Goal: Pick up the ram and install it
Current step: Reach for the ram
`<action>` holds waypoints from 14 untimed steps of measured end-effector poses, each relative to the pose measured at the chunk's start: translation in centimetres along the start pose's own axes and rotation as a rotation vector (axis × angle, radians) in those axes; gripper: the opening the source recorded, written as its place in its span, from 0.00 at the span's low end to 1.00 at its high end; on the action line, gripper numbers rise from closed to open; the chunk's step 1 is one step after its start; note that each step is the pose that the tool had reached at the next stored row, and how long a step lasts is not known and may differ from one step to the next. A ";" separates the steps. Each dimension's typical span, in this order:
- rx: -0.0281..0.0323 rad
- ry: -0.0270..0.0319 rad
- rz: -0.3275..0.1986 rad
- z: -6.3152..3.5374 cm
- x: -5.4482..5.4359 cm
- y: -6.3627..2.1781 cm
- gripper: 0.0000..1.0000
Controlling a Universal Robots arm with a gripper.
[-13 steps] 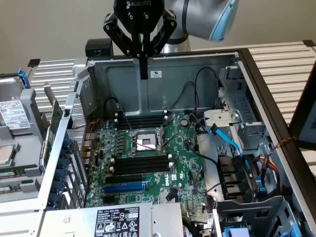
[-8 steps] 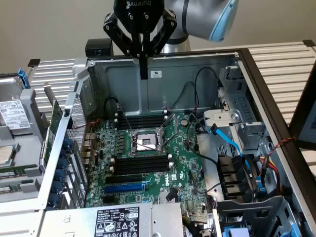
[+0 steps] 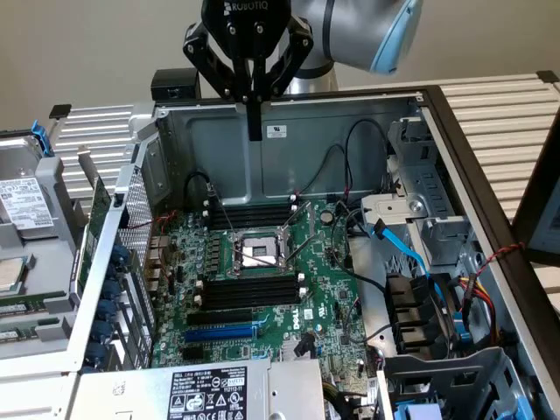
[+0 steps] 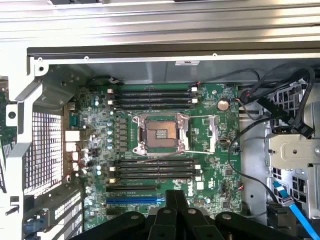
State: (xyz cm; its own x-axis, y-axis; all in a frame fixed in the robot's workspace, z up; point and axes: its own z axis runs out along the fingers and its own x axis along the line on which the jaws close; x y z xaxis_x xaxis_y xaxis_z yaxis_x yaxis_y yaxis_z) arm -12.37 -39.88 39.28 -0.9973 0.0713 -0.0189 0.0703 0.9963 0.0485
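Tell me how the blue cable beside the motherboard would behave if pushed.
The blue cable probably bends easily: it hangs in a loose curve. It looks thin and flat, so likely light. It would probably shift easily, as its upper end seems loose.

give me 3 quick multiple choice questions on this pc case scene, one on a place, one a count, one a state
1. The blue expansion slot lies:
A) across the lower black slots from the CPU socket
B) touching the socket
C) on the back wall

2. Banks of black slots flanking the socket:
A) one
B) two
C) four

3. The gripper is:
A) wide open
B) clamped on a cable
C) shut

Answers:
1. A, it borders the lower bank.
2. B, one bank on each side.
3. C, jaws pressed together.
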 end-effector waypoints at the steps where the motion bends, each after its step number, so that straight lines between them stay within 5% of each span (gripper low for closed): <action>1: -0.0001 -0.0005 0.000 -0.01 0.3 -0.02 0.10; 14: -0.0005 -0.0029 0.000 -0.12 6.1 -0.43 0.10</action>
State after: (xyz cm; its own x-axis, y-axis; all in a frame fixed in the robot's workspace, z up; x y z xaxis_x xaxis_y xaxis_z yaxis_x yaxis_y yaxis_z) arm -18.51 -39.88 39.26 -0.9972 0.0713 -0.0218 0.0701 0.9963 0.0489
